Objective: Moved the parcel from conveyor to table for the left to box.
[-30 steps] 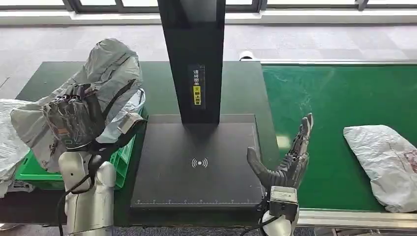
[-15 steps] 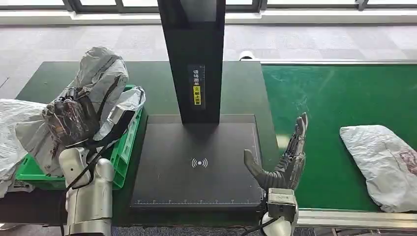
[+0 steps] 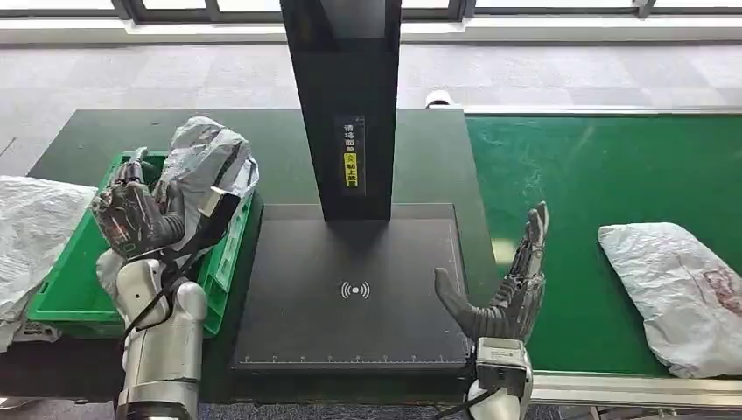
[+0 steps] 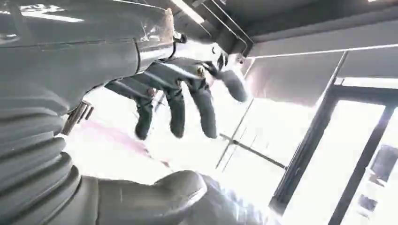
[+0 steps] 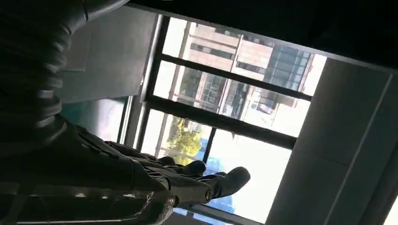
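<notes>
Crumpled grey plastic parcel (image 3: 208, 157) lying in the green plastic crate (image 3: 66, 284) at nine o'clock of the black scanner stand (image 3: 350, 297); the left hand (image 3: 136, 219), fingers (image 4: 178, 105) spread and empty, hovers beside it. At four o'clock, the right hand (image 3: 512, 284) stands upright, fingers extended and apart, at the green conveyor belt (image 3: 595, 175) edge; a second grey-white plastic parcel (image 3: 678, 293) lies on the belt at three o'clock.

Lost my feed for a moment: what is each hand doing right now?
Left hand: fingers spread, touching the grey parcel over the green bin; it is not gripping it.
Right hand: open, holding nothing.
</notes>
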Robot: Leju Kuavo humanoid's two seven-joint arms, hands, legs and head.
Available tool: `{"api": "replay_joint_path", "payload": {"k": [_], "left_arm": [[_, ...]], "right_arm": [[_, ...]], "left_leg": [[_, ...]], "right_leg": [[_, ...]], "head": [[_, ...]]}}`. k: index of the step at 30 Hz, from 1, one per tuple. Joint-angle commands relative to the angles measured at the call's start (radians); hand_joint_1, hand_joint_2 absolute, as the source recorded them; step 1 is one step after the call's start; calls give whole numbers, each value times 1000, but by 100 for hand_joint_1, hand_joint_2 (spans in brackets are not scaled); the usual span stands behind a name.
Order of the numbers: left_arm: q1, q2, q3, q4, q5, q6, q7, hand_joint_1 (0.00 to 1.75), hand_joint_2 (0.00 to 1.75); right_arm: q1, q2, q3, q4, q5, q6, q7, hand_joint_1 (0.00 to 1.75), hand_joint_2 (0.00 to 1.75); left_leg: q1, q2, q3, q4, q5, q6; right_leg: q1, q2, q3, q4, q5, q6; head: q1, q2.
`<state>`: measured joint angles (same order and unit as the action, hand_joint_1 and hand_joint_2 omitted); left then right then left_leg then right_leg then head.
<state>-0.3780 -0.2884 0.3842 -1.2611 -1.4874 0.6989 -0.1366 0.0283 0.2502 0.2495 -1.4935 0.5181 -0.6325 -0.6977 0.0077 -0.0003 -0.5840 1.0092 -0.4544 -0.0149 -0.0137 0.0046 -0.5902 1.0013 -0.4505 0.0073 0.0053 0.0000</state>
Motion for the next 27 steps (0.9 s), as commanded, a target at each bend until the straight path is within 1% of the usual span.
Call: {"api": "replay_joint_path", "payload": {"k": [1, 2, 16, 19, 21, 22, 24, 25, 26, 27], "left_arm": [[-68, -4, 142, 115, -23, -1, -31, 0, 175], [-69, -8, 162, 111, -19, -1, -36, 0, 175], [-69, -8, 162, 111, -19, -1, -36, 0, 175], [-79, -25, 212, 102, -2, -1, -67, 0, 175], [-87, -43, 258, 73, 18, -1, -110, 0, 175], [-92, -61, 306, 26, 63, -1, -176, 0, 175], [-91, -61, 364, -40, 219, -1, -320, 0, 175], [-106, -61, 418, -30, 362, -1, -460, 0, 175], [-101, -61, 398, 14, 545, -1, -562, 0, 175], [-30, -61, 202, -4, 767, -1, -562, 0, 175]], "right_arm": [[-6, 11, -76, 10, 33, 32, 0, 0, 175], [-9, 15, -81, 13, 36, 36, 0, 0, 175], [-9, 15, -81, 13, 36, 36, 0, 0, 175], [-13, 12, -82, 15, 24, 35, 0, 0, 175], [-15, 10, -78, 24, 19, 28, 0, 0, 175], [-17, 10, -76, 31, 17, 24, 0, 0, 175], [-22, 15, -88, 50, 25, 12, 0, 0, 175], [-26, 22, -111, 68, 33, 7, 0, 0, 175], [-34, 29, -148, 97, 56, -11, 4, 0, 175], [-44, 31, -197, 135, 88, -38, 39, 0, 175]], "left_leg": [[1, -1, 2, -2, 1, 0], [0, 0, 1, -1, 0, 0], [1, -2, 1, -1, 1, 1], [0, -1, 1, -1, 0, 0], [0, 0, 2, -1, 0, 0], [0, 0, 1, 0, 0, 0], [1, 1, 0, 0, 0, 0], [1, 1, 1, -1, 0, 0], [1, 3, 1, 0, -1, 0], [1, 3, 2, -1, 0, 0]], "right_leg": [[1, -1, 3, -2, 0, -1], [0, -1, 2, -1, 0, 0], [1, -2, 2, -2, 0, -1], [1, -1, 2, -2, 0, -1], [1, -1, 2, -2, 0, -1], [1, 0, 1, -1, 0, 0], [1, 1, 1, -1, 1, 0], [1, 1, 1, -1, 1, -1], [1, 2, 0, -1, 1, -1], [1, 2, 2, -2, 1, -1]], "head": [[0, 0], [0, 0], [0, 0], [0, 0], [0, 0], [0, 0], [0, 0], [0, 0], [0, 0], [0, 0]]}}
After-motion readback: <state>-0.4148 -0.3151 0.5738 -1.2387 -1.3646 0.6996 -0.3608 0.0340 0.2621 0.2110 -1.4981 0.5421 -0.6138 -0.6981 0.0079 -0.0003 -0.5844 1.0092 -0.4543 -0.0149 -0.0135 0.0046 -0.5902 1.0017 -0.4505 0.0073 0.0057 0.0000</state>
